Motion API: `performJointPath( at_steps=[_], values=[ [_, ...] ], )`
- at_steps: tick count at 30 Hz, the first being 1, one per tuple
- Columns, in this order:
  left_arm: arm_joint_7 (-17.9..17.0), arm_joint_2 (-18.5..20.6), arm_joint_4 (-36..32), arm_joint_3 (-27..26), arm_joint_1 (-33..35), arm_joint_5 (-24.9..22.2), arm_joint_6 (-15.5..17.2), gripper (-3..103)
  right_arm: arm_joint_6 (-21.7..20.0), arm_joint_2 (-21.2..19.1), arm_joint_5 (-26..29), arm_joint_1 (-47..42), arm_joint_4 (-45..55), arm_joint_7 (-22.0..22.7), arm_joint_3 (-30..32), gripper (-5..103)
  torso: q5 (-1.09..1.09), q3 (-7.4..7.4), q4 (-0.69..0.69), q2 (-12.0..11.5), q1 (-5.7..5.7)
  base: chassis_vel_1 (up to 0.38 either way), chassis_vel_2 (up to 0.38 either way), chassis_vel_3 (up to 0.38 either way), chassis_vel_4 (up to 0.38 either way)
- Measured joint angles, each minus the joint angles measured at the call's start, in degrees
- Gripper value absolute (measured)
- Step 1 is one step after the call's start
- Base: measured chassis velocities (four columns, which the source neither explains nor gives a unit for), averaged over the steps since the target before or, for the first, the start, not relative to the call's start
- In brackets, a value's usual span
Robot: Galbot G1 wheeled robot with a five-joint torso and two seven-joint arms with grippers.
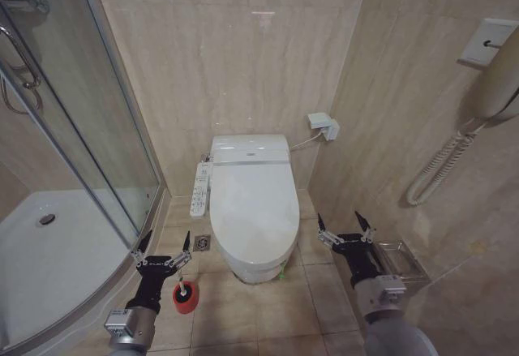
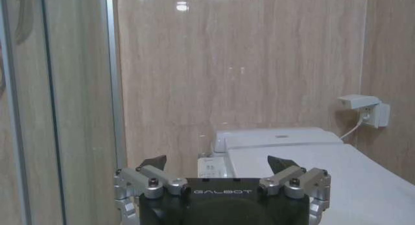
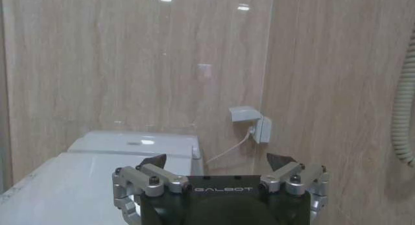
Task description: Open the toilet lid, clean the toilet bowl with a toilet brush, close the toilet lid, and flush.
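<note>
In the head view, the glossy white oval plastic toilet lid [image 1: 253, 202] is being kept shut at centre. The left gripper [image 1: 164, 248] is being held open at 7 o'clock, the right gripper [image 1: 345, 228] open at 4 o'clock. The dark-bristled toilet brush in its red round cup [image 1: 186, 296] is being seen just beside the left gripper.

In the left wrist view, the left gripper [image 2: 218, 163] is being held spread, the lid [image 2: 318, 171] lying at 4 o'clock.

In the right wrist view, the right gripper [image 3: 216, 162] is being held spread, the lid [image 3: 71, 181] at 8 o'clock.

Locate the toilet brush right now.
Head view: the toilet brush stands in its red holder on the floor, left of the toilet bowl, directly below the open left hand.
</note>
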Motion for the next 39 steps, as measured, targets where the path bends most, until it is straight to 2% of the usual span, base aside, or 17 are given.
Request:
performJointPath(
  at_steps=[12,39],
  values=[
    [0.00,0.00,0.00,0.00,0.00,0.00,0.00,100,0.29,0.76,-2.25,-1.11,-0.09,-0.14,0.16,100,0.00,0.00,0.00,0.00,0.00,0.000,0.000,0.000,0.000],
    [0.00,0.00,0.00,0.00,0.00,0.00,0.00,100,0.14,0.74,-2.25,-1.08,-0.13,-0.31,0.21,100,0.00,0.00,0.00,0.00,0.00,0.000,0.000,0.000,0.000]
  ],
)
